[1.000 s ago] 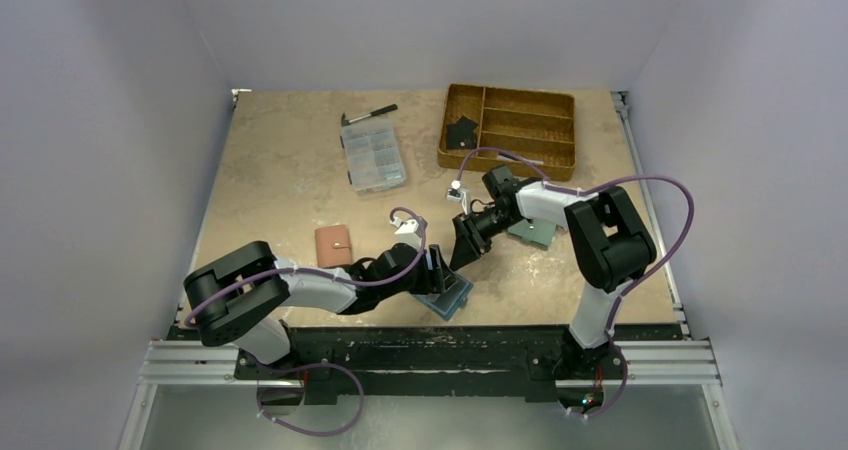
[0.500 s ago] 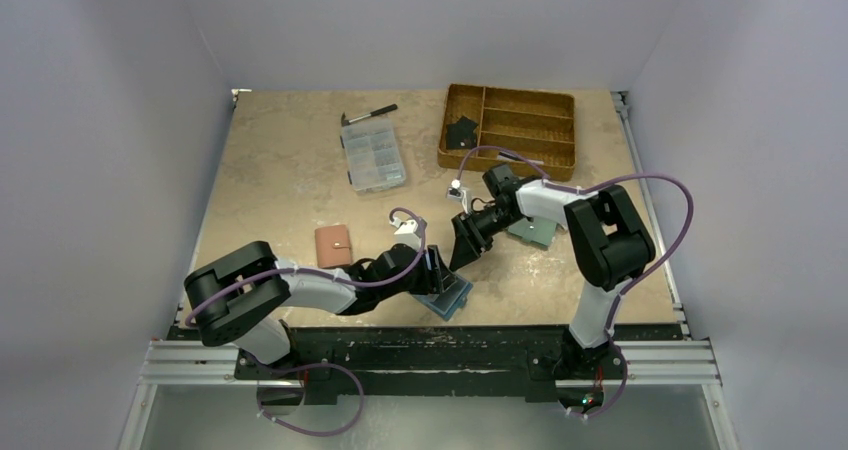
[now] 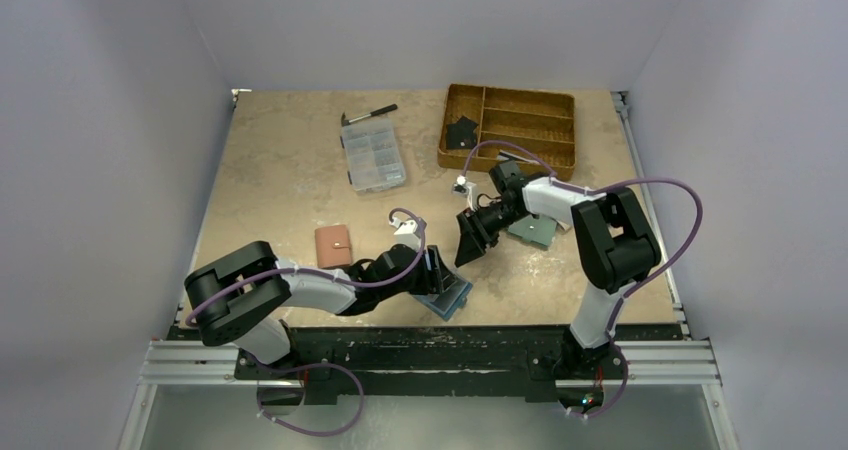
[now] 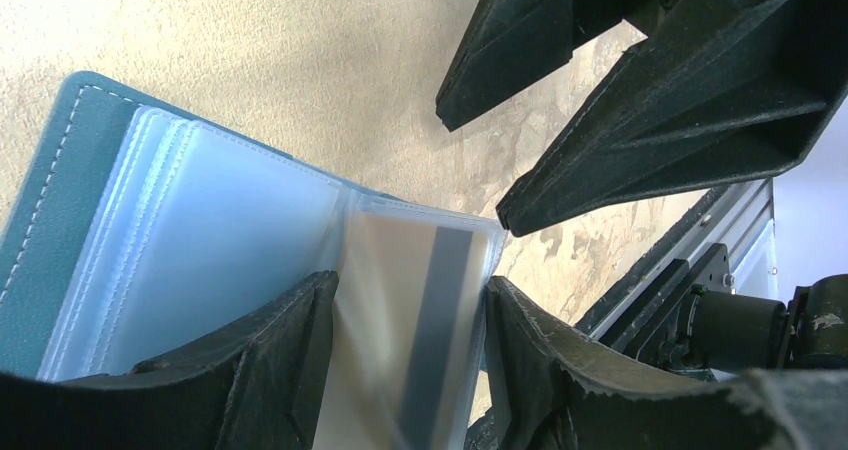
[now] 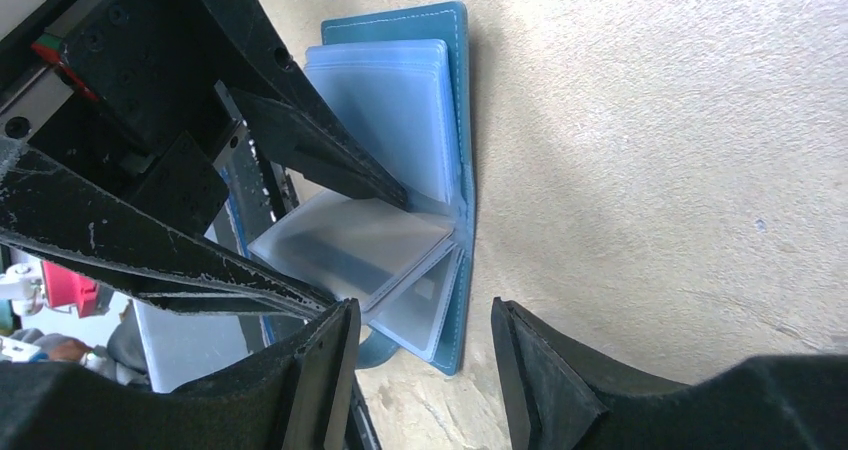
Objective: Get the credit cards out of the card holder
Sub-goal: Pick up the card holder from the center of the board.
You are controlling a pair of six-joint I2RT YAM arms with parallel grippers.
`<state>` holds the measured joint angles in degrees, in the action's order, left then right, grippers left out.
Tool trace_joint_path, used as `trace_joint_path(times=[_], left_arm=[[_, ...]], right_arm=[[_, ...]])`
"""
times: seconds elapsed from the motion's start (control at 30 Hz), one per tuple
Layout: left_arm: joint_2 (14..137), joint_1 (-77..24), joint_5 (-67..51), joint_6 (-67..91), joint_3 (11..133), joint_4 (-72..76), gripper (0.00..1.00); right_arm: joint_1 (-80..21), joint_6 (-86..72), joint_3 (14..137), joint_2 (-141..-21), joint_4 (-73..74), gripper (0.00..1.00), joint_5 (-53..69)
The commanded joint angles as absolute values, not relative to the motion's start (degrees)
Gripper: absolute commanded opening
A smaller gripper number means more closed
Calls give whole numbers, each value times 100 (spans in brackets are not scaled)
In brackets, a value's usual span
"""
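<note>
The card holder [image 3: 450, 298] lies open on the bench [image 3: 280, 180] close to the near edge, between the two arms. Its cover is blue leather with pale stitching, and it carries a stack of clear plastic sleeves inside. One clear sleeve [image 5: 350, 245] is lifted off the stack. It contains a pale credit card [image 4: 430, 320] with a dark stripe, blurred in the left wrist view.

The left hand [image 4: 408, 285] is pinching that sleeve across its width, one finger against each side edge. The right hand [image 4: 470, 173] is just above and beyond the holder with its fingers spread and nothing between them; one fingertip is close to the raised sleeve's far corner.

Left of the holder lies a tan snap wallet [image 3: 333, 245]. A pale green wallet [image 3: 530, 232] lies partly beneath the right arm.

Farther back is a clear plastic organiser box [image 3: 373, 157] with small compartments; its contents are too small to identify. A black-handled hammer [image 3: 370, 115] lies beside its far end. A wooden divided tray [image 3: 515, 92] holds a dark item [image 3: 461, 132] in its left compartment.
</note>
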<state>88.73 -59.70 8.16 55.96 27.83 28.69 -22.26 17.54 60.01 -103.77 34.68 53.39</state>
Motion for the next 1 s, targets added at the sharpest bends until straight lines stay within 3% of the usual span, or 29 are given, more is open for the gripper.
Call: trace_joint_path(times=[0.0, 0.97], left_arm=[[9000, -5928, 1046, 5461, 2536, 2096, 57], [9036, -5924, 884, 5491, 2528, 2283, 62]], right_arm=[[-2175, 1974, 6183, -10163, 3574, 59, 5255], [-2276, 2169, 6186, -10160, 3647, 56, 4939]])
